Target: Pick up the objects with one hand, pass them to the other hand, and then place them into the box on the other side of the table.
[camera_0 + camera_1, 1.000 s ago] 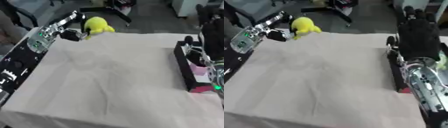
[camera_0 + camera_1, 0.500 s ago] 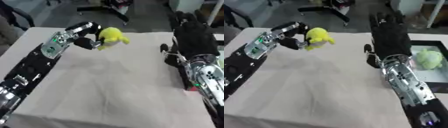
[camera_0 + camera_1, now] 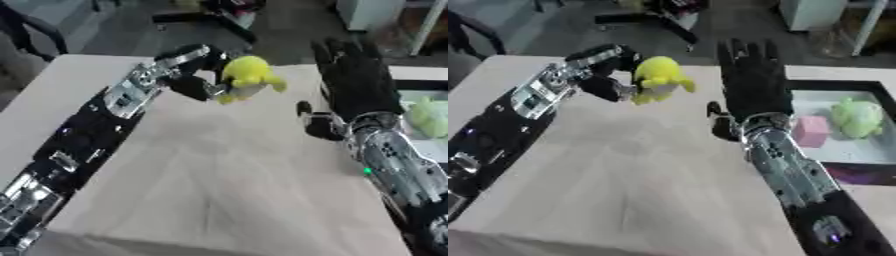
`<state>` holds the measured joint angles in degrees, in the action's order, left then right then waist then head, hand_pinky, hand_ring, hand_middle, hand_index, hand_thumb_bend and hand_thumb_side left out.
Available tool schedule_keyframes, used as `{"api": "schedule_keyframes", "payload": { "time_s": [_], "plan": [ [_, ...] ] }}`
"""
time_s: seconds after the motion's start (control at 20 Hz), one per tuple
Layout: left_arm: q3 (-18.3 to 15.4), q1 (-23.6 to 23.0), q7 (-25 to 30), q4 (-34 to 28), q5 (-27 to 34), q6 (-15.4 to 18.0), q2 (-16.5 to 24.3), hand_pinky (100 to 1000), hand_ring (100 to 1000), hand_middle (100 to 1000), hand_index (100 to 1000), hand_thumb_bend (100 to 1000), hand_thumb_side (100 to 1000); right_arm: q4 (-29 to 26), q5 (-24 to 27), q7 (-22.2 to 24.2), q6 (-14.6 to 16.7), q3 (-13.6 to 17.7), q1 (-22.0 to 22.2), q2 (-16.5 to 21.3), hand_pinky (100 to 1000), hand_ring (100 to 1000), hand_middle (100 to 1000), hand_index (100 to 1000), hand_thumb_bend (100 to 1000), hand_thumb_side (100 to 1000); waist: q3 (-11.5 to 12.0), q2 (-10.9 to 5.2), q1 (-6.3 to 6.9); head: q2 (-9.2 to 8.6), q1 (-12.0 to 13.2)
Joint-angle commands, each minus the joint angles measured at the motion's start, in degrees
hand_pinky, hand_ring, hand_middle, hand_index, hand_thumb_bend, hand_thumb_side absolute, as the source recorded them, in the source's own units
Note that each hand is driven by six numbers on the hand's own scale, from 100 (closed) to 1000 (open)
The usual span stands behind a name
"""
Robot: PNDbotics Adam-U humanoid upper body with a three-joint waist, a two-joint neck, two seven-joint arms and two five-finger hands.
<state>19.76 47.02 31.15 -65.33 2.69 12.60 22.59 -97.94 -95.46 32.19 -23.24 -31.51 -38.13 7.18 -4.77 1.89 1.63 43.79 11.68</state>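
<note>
With our left hand (image 3: 194, 82) pinching the yellow toy (image 3: 247, 77) at upper centre, we should steer it squarely into our spread right hand (image 3: 752, 82).

We find no legible text, label, brand, number or sign on the bench (image 3: 219, 175), the box (image 3: 846, 150) beside it, or either arm.

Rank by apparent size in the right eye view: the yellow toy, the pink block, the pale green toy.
1. yellow toy, held in the left hand
2. pale green toy
3. pink block
The last two clearly differ in size.
</note>
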Motion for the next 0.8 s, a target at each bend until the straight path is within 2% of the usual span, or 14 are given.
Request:
{"api": "schedule_keyframes", "payload": {
  "time_s": [0.05,0.25,0.3,0.35,0.8],
  "plan": [
    [0.23,1.79,0.81,-1.74,1.01,-0.86,-0.18,711,416,347,437,100,206,1.69,0.31,-1.25,-0.75,-0.05,-1.47,-0.93,1000,923,948,1000,335,374,0.15,-0.55,-0.01,0.32,-0.45],
    [0.7,2.29,1.68,-2.27,1.64,-1.6,-1.14,712,417,348,437,100,207,4.34,0.66,-2.29,-1.33,-0.44,-1.92,-1.85,1000,920,943,1000,326,379,0.3,-0.54,0.04,0.32,-0.9],
    [0.81,2.39,1.89,-2.39,1.76,-1.71,-1.33,713,417,348,438,100,175,4.86,0.79,-2.47,-1.45,-0.53,-1.99,-1.98,1000,920,943,1000,351,362,0.33,-0.53,0.05,0.32,-0.97],
    [0.93,2.45,2.12,-2.51,1.86,-1.79,-1.48,713,418,349,438,100,207,5.29,0.89,-2.61,-1.56,-0.59,-2.01,-2.06,1000,919,941,1000,318,379,0.35,-0.53,0.05,0.32,-1.02],
    [2.27,2.5,5.25,-1.67,2.39,-3.34,-2.7,718,425,358,447,100,204,6.62,1.58,-3.66,-2.01,-0.88,-2.21,-2.43,1000,909,931,1000,301,370,0.32,-0.47,0.12,0.32,-1.13]
  ]
}}
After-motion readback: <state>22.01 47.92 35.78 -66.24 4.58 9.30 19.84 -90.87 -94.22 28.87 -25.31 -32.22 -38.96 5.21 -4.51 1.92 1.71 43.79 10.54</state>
